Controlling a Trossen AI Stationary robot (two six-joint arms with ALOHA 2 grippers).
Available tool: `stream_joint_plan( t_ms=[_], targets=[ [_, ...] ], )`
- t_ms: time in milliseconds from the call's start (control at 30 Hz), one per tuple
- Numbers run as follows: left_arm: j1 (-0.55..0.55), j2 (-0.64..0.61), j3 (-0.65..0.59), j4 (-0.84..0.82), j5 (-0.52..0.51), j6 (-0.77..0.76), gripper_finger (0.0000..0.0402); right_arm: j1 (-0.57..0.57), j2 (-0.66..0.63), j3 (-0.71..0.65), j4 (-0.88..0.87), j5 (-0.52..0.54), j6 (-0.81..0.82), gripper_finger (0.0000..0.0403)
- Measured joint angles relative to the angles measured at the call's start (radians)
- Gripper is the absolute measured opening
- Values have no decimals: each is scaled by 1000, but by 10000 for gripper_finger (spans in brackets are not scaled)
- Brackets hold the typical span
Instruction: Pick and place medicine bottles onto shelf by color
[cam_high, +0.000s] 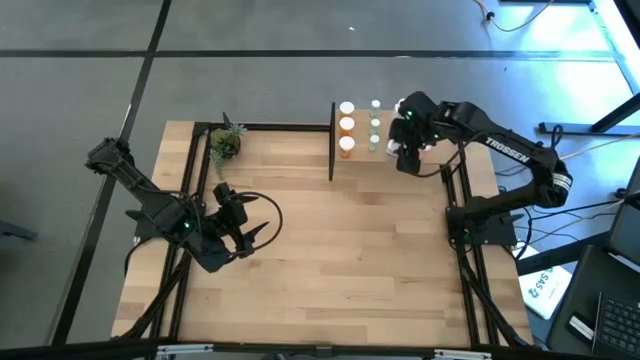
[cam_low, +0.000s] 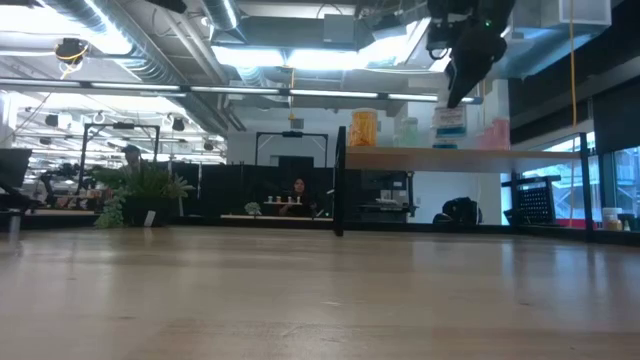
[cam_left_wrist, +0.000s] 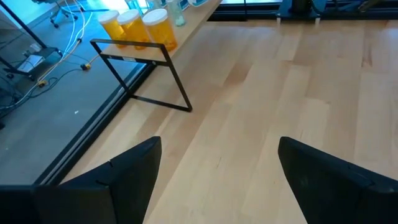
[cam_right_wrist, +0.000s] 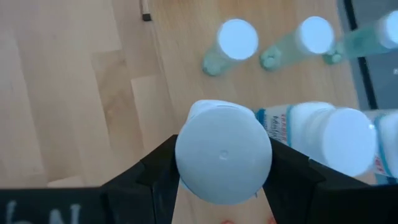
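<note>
The left gripper (cam_high: 243, 232) is hanging over the bare near-left part of the wooden table (cam_high: 340, 270), its jaws spread wide and holding nothing. Further back, the small potted plant (cam_high: 225, 144) is sitting at the table's far-left corner. At the far edge, the shelf (cam_high: 362, 158) is carrying three orange bottles (cam_high: 346, 128) in a row, with green bottles (cam_high: 374, 128) lined up beside them. Over the middle of the shelf, the right gripper (cam_high: 408, 152) is clasping a white-capped white bottle (cam_right_wrist: 222, 152) between its fingers, next to another white bottle (cam_right_wrist: 329, 138).
</note>
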Motion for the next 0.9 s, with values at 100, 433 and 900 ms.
stream_joint_plan(
  t_ms=[100,433,900],
  targets=[
    [0,0,0,0,0,0,318,0,16,0,2,-12,0,193],
    [0,0,0,0,22,0,318,0,44,0,16,-5,-9,193],
    [0,0,0,0,23,-2,318,0,44,0,9,25,-12,193]
  ],
)
